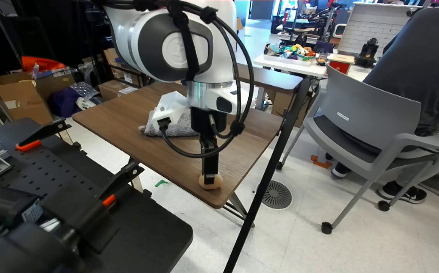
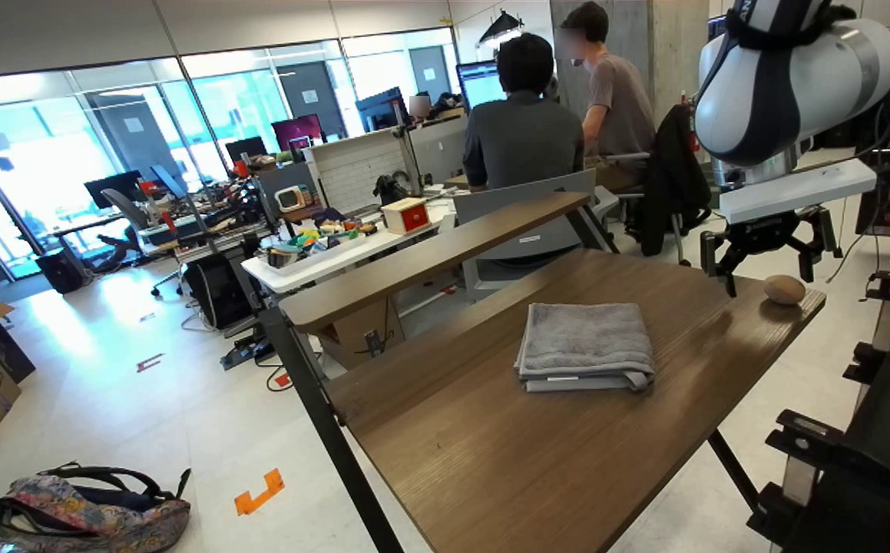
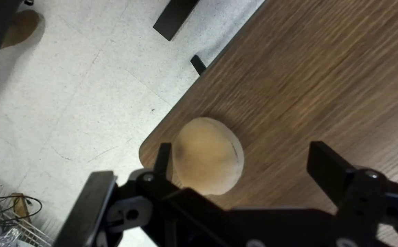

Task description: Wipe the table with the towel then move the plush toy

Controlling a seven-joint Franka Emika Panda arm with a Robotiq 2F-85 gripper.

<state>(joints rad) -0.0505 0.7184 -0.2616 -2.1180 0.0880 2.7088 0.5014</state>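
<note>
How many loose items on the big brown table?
2: the towel, folded, near the middle of the table; the plush toy, close to a corner. Anything under the towel would be hidden.

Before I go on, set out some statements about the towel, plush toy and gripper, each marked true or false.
1. The towel lies folded on the table. True.
2. The plush toy rests on top of the towel. False: it rests on the table, apart from the towel.
3. The plush toy sits near a corner of the table. True.
4. The towel hangs over the table's edge. False: it lies wholly on the table.
5. The gripper is open, not gripping the plush toy. True.
</note>
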